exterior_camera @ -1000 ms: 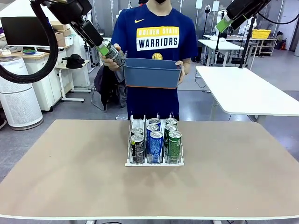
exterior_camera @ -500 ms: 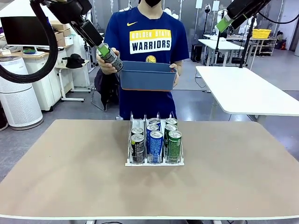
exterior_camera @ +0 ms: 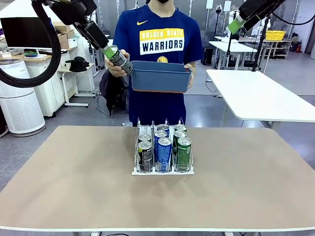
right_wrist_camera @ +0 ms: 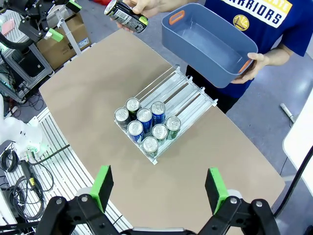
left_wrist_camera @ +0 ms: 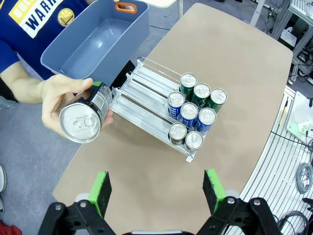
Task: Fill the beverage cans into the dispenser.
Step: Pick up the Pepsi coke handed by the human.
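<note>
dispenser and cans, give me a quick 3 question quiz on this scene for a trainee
1. How many cans stand in the dispenser?
2. True or false: the blue bin has cans in it.
3. What holds the loose can? A) a gripper B) the person's hand C) nothing, it lies on the table

Key: 1. eight; 2. false, it is empty; 3. B

Left tool up high with fingers spread wide apart. Right tool raised high too, fingers wide apart. One hand of the person curled, the other hand gripping.
</note>
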`<move>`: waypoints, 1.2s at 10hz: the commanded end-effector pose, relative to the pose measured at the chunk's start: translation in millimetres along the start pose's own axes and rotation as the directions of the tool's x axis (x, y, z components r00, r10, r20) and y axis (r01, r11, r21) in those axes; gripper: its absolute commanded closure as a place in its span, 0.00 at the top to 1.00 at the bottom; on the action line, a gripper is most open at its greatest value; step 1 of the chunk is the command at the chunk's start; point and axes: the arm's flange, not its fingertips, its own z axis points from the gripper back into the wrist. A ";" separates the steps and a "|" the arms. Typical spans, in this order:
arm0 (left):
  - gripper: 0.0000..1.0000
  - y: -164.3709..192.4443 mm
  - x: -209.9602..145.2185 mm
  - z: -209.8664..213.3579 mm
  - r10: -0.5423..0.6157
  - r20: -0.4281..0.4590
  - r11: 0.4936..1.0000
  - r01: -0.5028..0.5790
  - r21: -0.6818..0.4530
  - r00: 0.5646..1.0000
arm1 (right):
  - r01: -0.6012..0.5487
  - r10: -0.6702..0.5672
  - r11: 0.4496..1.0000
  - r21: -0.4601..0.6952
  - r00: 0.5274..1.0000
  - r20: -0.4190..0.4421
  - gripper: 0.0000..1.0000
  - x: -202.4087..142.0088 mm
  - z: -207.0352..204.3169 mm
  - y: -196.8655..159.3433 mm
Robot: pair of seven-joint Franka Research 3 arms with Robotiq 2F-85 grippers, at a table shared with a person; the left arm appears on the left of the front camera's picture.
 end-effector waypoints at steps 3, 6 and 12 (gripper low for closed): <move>1.00 0.9 -1.6 -1.4 0.001 0.000 1.000 -0.001 0.003 1.000 | -0.009 0.009 1.000 0.006 1.000 0.001 1.00 0.0 -0.6 1.2; 1.00 2.4 -3.3 4.0 -0.015 -0.027 1.000 0.016 0.027 1.000 | -0.009 0.009 1.000 0.006 1.000 0.001 1.00 0.0 -0.6 1.2; 1.00 37.6 -16.5 -15.4 -0.038 0.074 0.999 0.036 0.023 0.997 | -0.009 0.009 1.000 0.006 1.000 0.001 1.00 0.0 -0.6 1.2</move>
